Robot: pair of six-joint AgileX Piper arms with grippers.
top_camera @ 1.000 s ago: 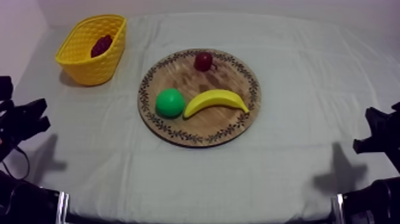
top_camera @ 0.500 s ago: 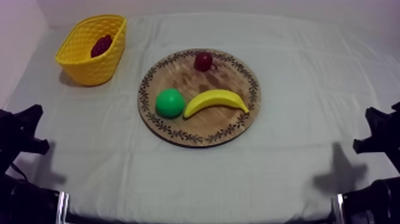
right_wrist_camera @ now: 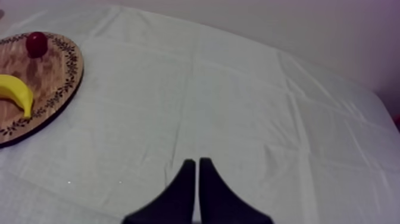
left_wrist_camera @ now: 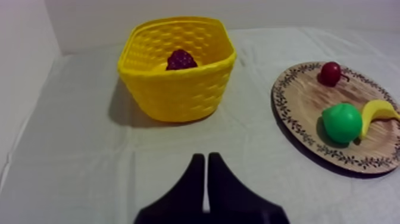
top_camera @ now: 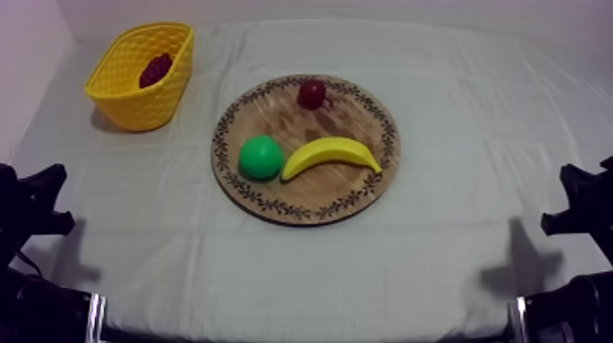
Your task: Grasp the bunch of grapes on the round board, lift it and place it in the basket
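The dark purple bunch of grapes (top_camera: 155,69) lies inside the yellow basket (top_camera: 119,87) at the table's far left; over the basket's rim the grapes (left_wrist_camera: 181,59) show against the basket wall (left_wrist_camera: 178,89). The round wooden board (top_camera: 274,114) in the middle carries a small red fruit (top_camera: 312,93), a green pear (top_camera: 261,157) and a banana (top_camera: 330,155). My left gripper (left_wrist_camera: 206,157) is shut on nothing, well above the cloth in front of the basket, and sits at the left edge (top_camera: 36,205). Empty as well, my right gripper (right_wrist_camera: 197,161) is shut, low at the right (top_camera: 575,205).
Bare grey-white cloth (top_camera: 474,128) spreads from the board to the table's right side. The left wrist view has the board (left_wrist_camera: 297,89) to the right of the basket. The board's rim (right_wrist_camera: 65,89), the banana (right_wrist_camera: 16,92) and the red fruit (right_wrist_camera: 37,43) lie far from my right gripper.
My left arm turned slightly between the earliest frame and half a second ago, then held still. Nothing else moved.
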